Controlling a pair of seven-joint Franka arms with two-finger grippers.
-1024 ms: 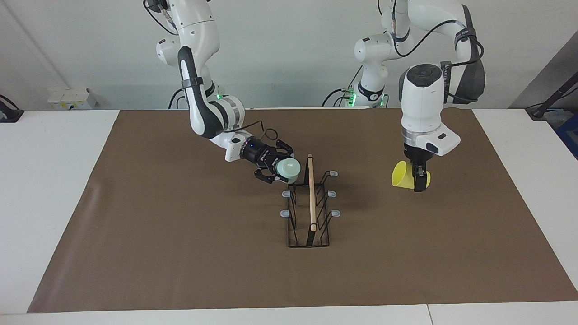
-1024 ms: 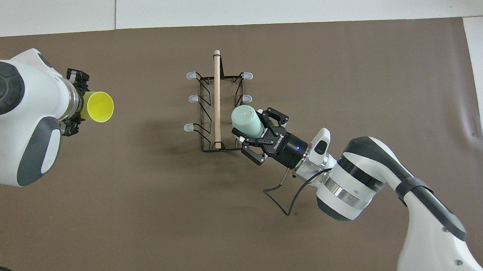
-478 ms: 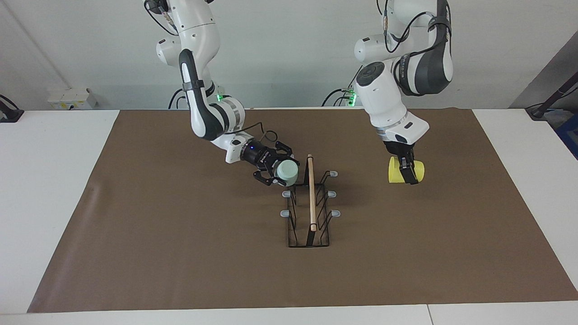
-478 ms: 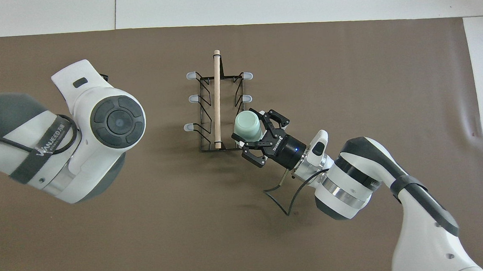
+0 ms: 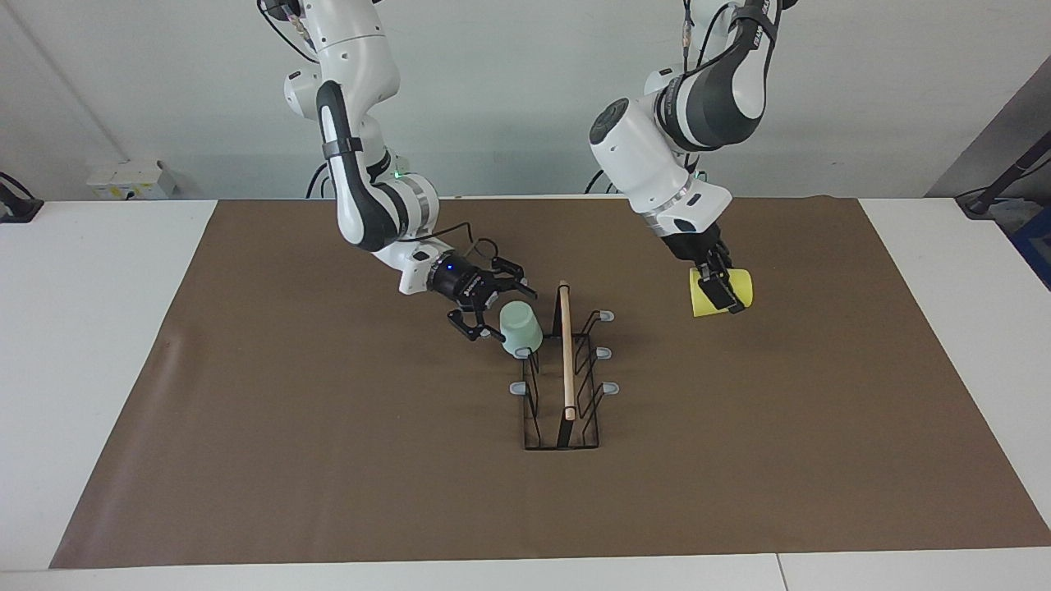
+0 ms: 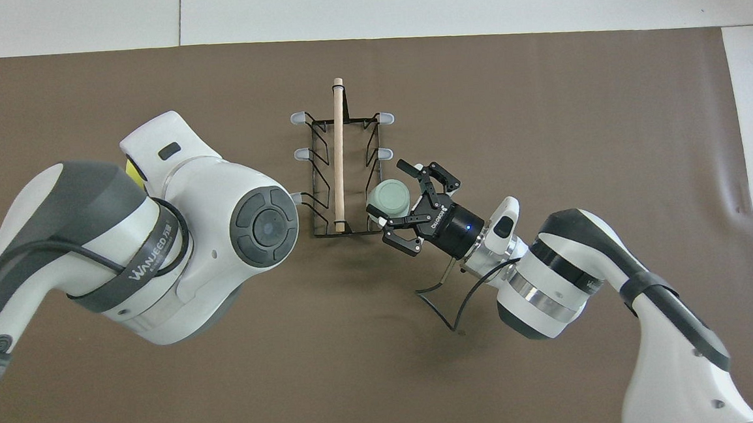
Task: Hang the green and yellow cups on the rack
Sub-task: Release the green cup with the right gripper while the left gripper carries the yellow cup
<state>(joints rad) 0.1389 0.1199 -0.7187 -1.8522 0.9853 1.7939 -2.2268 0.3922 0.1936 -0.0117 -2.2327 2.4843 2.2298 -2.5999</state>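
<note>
- two arms, two cups, one rack (image 5: 562,373) on one brown mat (image 5: 328,460) across the white tabletop (image 5: 90,328).
- left end effector (image 5: 716,283): clenched on the yellow cup (image 5: 721,293), raised over the mat toward the left arm's end of the tabletop, well apart from the rack; cup carried on its side; overhead, only a yellow sliver (image 6: 131,170) seen past the arm.
- right end effector (image 5: 491,313): released, fingers spread just beside the green cup (image 5: 520,327), at the rack's side toward the right arm's end.
- green cup (image 6: 390,198): hung mouth-down and tilted on a prong on that side, the one nearest the robots.
- rack: one wooden rod (image 5: 566,351) along the top; five grey prong tips counted in the facing view, three on one side, two on the cup's side.
</note>
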